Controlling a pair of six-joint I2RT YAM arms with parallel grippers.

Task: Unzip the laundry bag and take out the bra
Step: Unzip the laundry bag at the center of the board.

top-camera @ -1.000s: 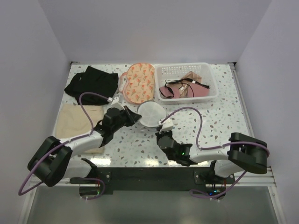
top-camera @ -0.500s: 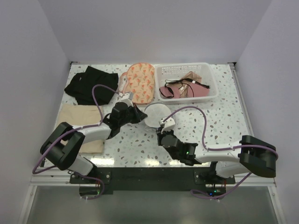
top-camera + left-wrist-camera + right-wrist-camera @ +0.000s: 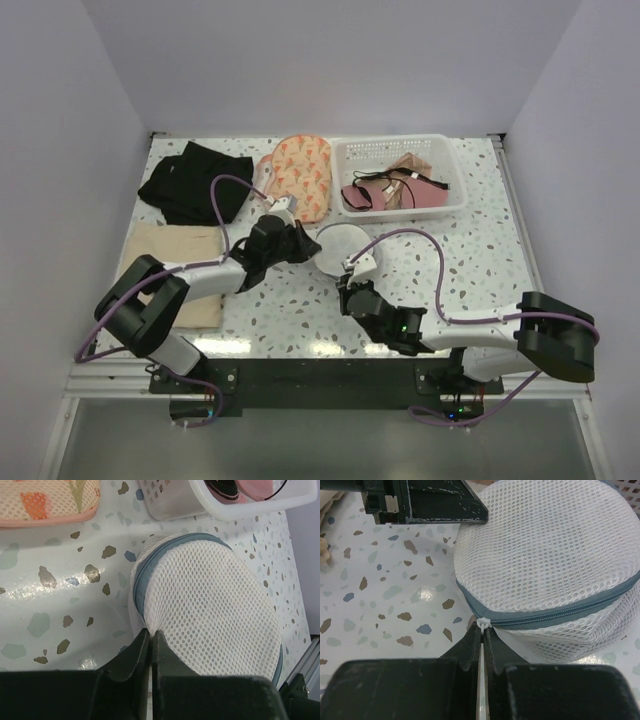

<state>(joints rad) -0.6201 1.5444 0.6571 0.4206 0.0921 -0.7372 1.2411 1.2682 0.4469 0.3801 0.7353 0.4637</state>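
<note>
The laundry bag [image 3: 338, 244] is a round white mesh pouch with a grey-blue zipper band, sitting mid-table. In the left wrist view the bag [image 3: 210, 610] fills the centre, and my left gripper [image 3: 151, 632] is shut, pinching a fold of its mesh at the near edge. In the right wrist view the bag [image 3: 545, 550] shows its closed zipper [image 3: 560, 614]. My right gripper [image 3: 482, 630] is shut on the white zipper pull [image 3: 483, 625] at the bag's left end. No bra shows inside the bag; its contents are hidden by the mesh.
A white plastic basket [image 3: 448, 201] at the back right holds pink and black garments. An orange patterned pouch [image 3: 300, 175] lies beside it, a black garment [image 3: 195, 180] at the back left, and a beige cloth [image 3: 170, 262] on the left.
Both arms have shifted only slightly, keeping the bag mid-table. The left forearm has swung up over the beige cloth.
</note>
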